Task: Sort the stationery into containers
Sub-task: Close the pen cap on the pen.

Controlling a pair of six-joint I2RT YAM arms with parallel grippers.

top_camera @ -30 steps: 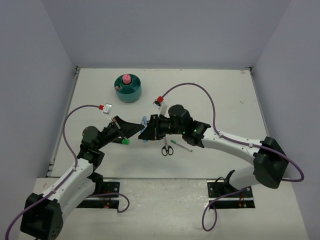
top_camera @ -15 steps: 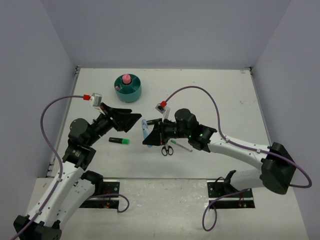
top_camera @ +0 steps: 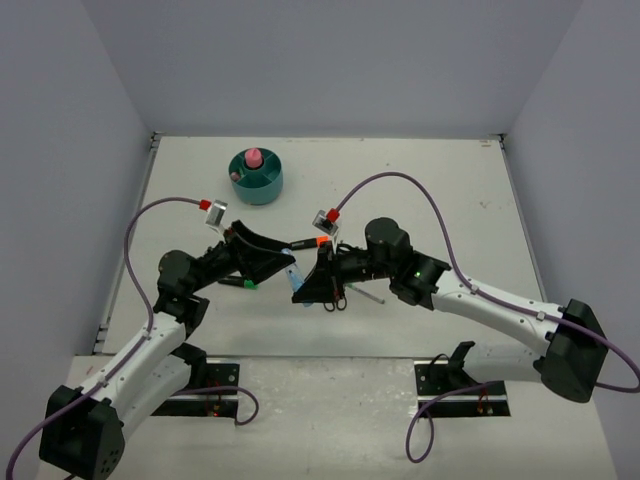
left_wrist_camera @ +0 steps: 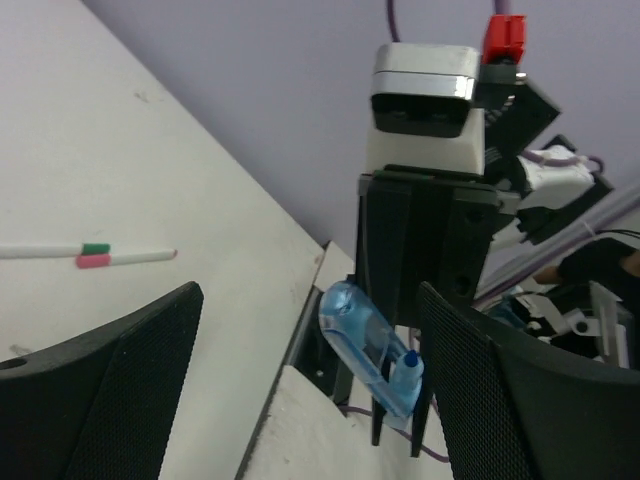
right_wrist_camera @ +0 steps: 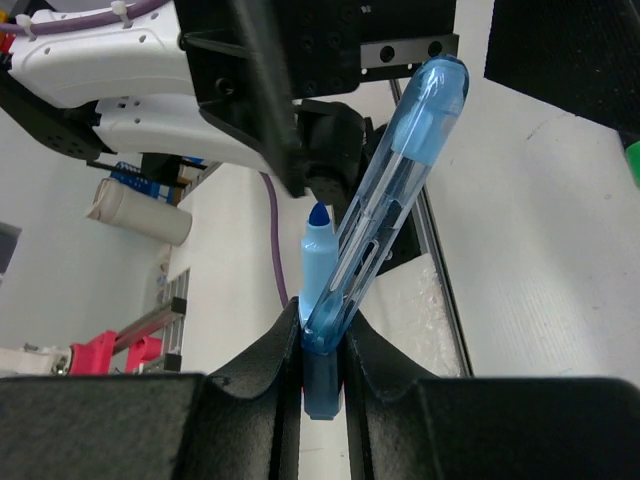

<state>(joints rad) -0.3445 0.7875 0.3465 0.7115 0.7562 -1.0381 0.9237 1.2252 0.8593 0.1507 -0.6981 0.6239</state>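
Note:
My right gripper (top_camera: 305,289) (right_wrist_camera: 322,322) is shut on a blue marker (right_wrist_camera: 320,262) (top_camera: 298,277) (left_wrist_camera: 408,367), held above the table. The marker's tip is bare. Its clear blue cap (right_wrist_camera: 398,190) (left_wrist_camera: 352,325) leans beside the tip, its base pinched in the same jaws. My left gripper (top_camera: 281,262) (left_wrist_camera: 310,300) is open, its wide fingers either side of the marker without touching it. The teal organiser (top_camera: 262,186) stands at the back left with a pink tube (top_camera: 253,158) in it.
On the table lie an orange-capped highlighter (top_camera: 310,243), a green-capped highlighter (top_camera: 240,284), black scissors (top_camera: 335,299) and thin white pens (top_camera: 366,294) (left_wrist_camera: 95,256). Both arms meet over the table's front middle. Purple cables loop above each wrist.
My left gripper opened, drew back to the left, then came close again. The right gripper carried the marker nearer the table's front edge.

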